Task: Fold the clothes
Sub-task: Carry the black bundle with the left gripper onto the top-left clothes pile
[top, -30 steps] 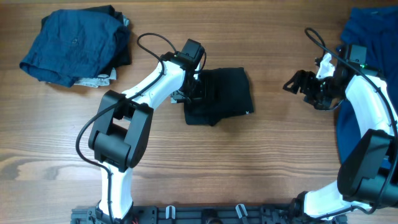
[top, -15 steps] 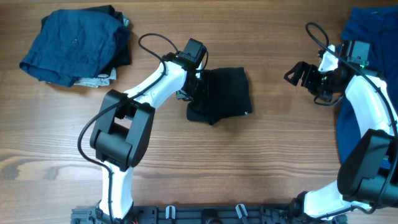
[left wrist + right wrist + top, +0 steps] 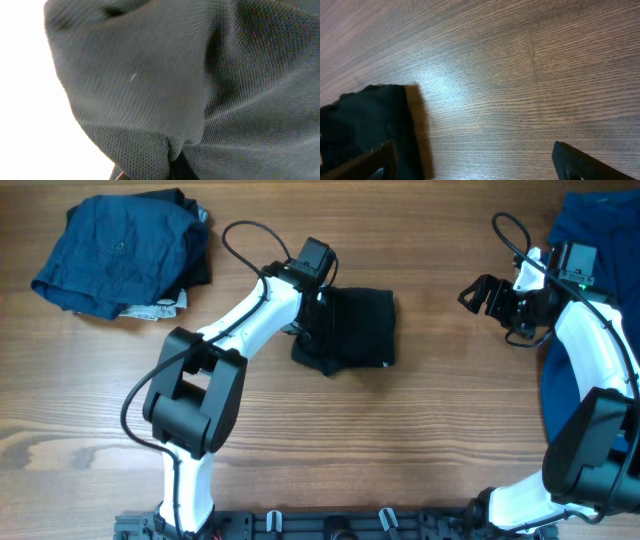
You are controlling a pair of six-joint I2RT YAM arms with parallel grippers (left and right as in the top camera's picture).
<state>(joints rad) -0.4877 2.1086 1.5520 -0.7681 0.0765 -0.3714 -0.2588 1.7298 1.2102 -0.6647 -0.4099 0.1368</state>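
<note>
Black, fine-ribbed knit fills the left wrist view. The black shirt [image 3: 150, 75] is soft, light and limp, so it will likely sag and slip out of its folds if it is lifted by one edge only. It lies as a compact, roughly square bundle in the middle of the wooden table [image 3: 400, 440]. It is several layers thick, its left edge is rumpled, and a corner pokes out at the lower left. A small pale mark seems to show at its lower right corner.

The cloth looks matte rather than slippery, and nothing about it is fragile. A firm pinch through all the layers at an edge should hold. A grip on the top layer alone would probably peel the bundle open.

The left gripper [image 3: 313, 313] sits at the rumpled left edge with its jaws closed. Fabric gathers into a crease close to the lens, which suggests it has a pinch of the shirt. The right gripper [image 3: 478, 294] hangs over bare wood well to the right of the shirt, with its fingers spread wide and holding nothing.

A heap of dark blue clothes [image 3: 118, 252] rests at the far left corner, well apart. A royal blue garment [image 3: 590, 225] lies along the right edge beside the right arm.
</note>
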